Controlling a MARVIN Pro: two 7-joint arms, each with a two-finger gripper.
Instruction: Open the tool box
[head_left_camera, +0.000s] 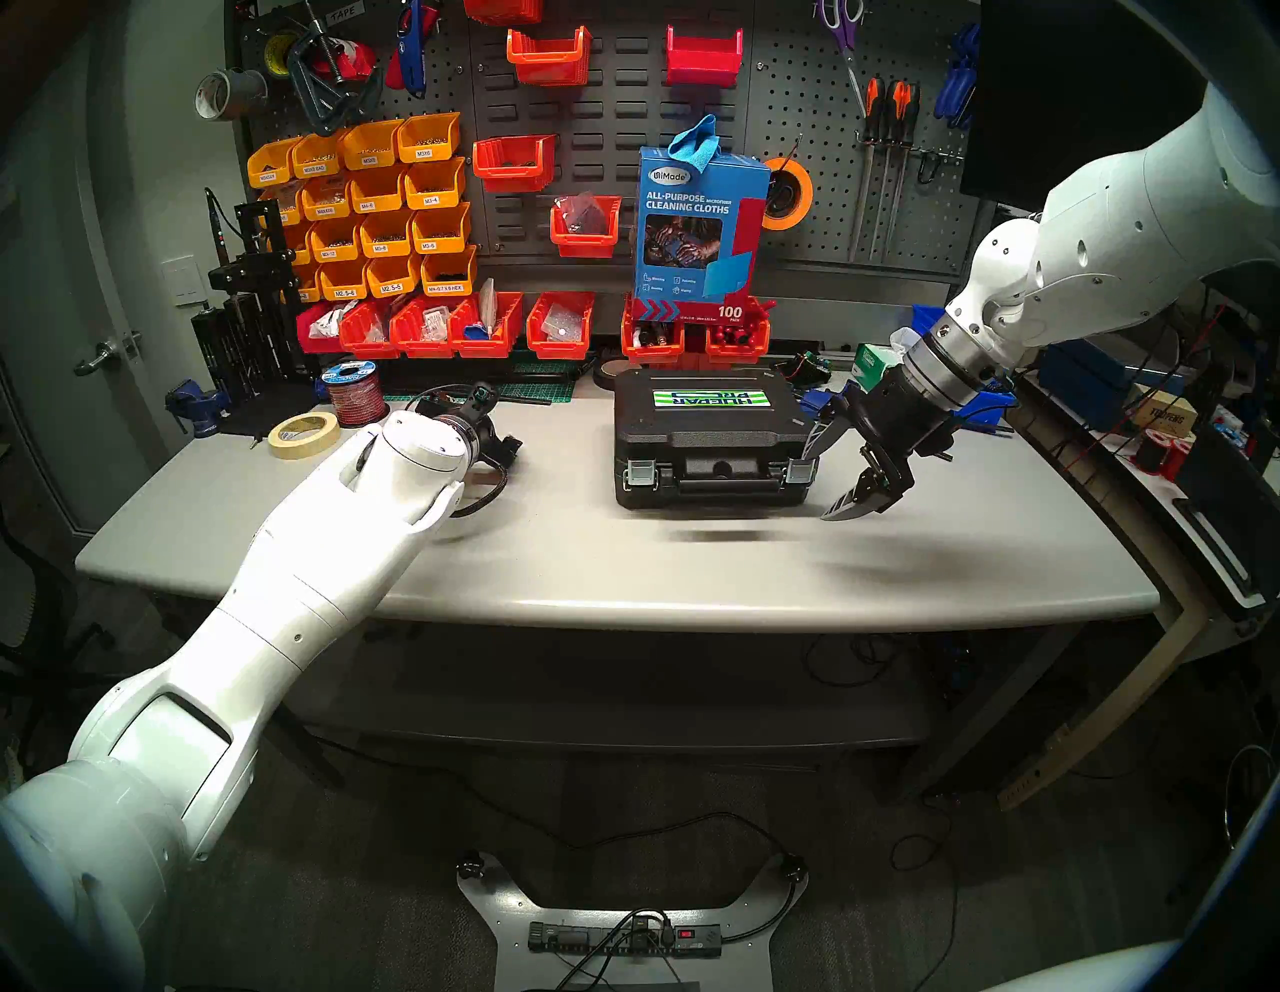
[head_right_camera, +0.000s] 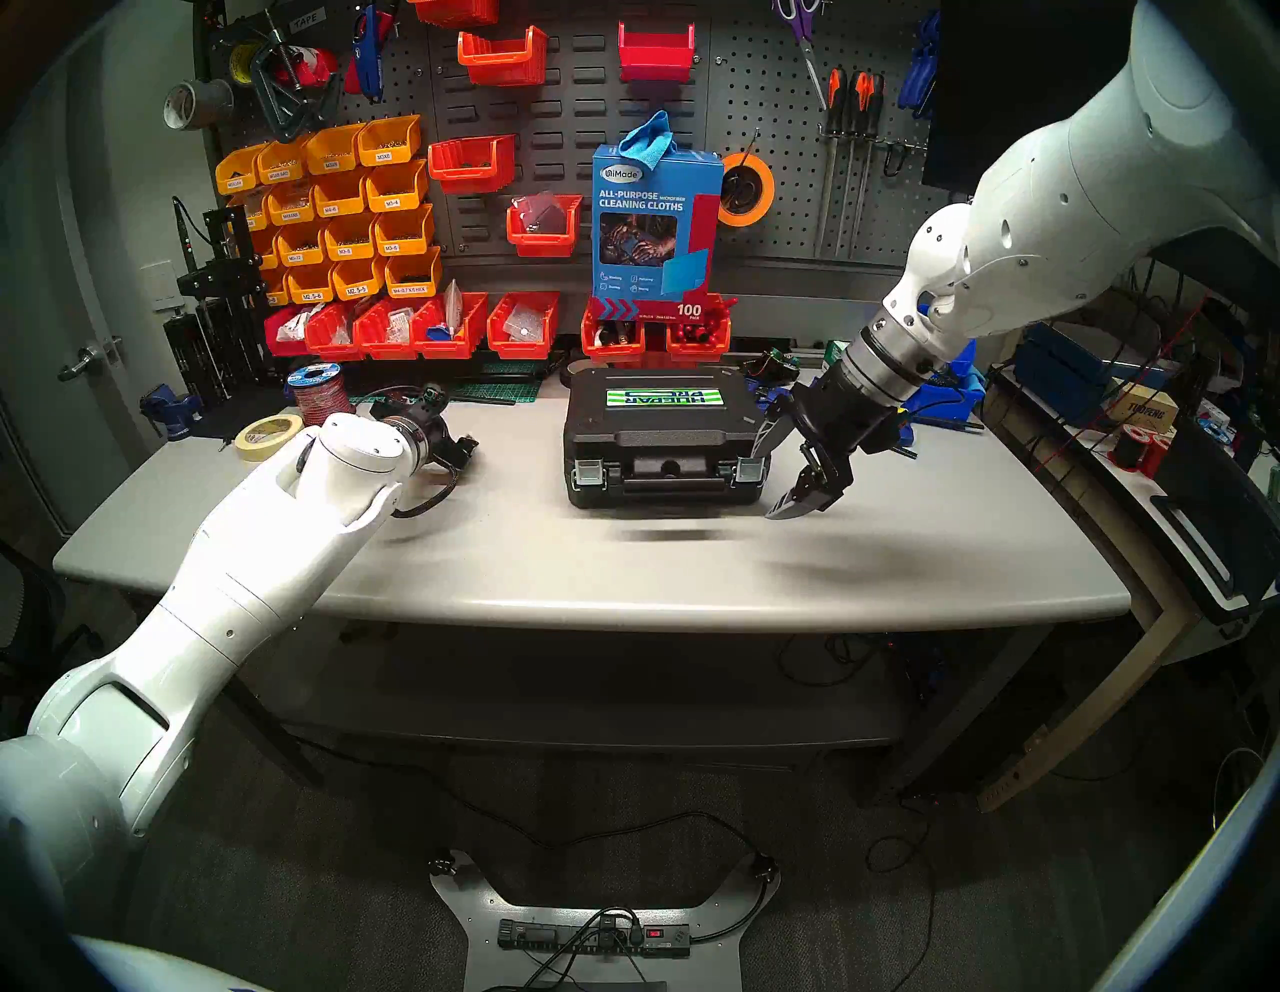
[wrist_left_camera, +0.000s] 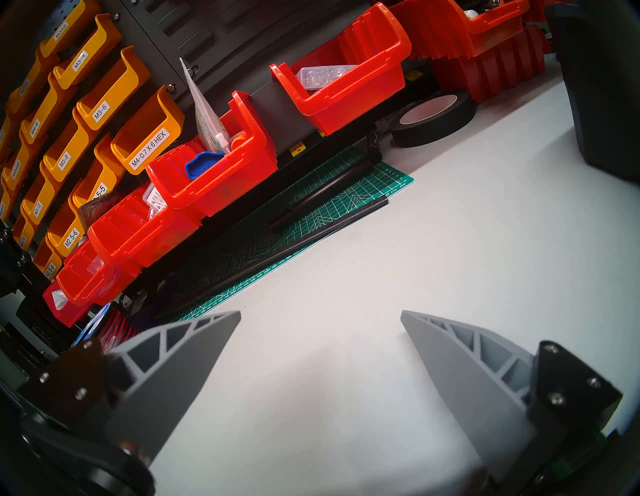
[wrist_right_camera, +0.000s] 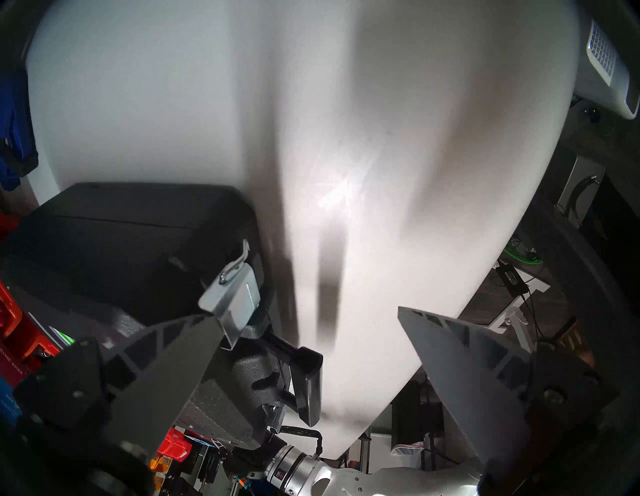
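Ease wide-spread, empty R gripper (head_left_camera: 831, 471) onto tool box (head_left_camera: 706, 429) R latch (head_left_camera: 800, 472), flip up; L gripper (wrist_left_camera: 320, 313) spread too, idle nr worktop (head_left_camera: 623, 568) left edge.

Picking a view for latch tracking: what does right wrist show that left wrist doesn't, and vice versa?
Only the right wrist view: the silver latch at the tool box front corner, lying beside one right end effector finger, plus the black handle. Jaws open, empty.

Only the left wrist view: green cutting mat, black tape roll; the left end effector open over bare table. No latch visible.

Both: the grey tabletop and part of the black case.
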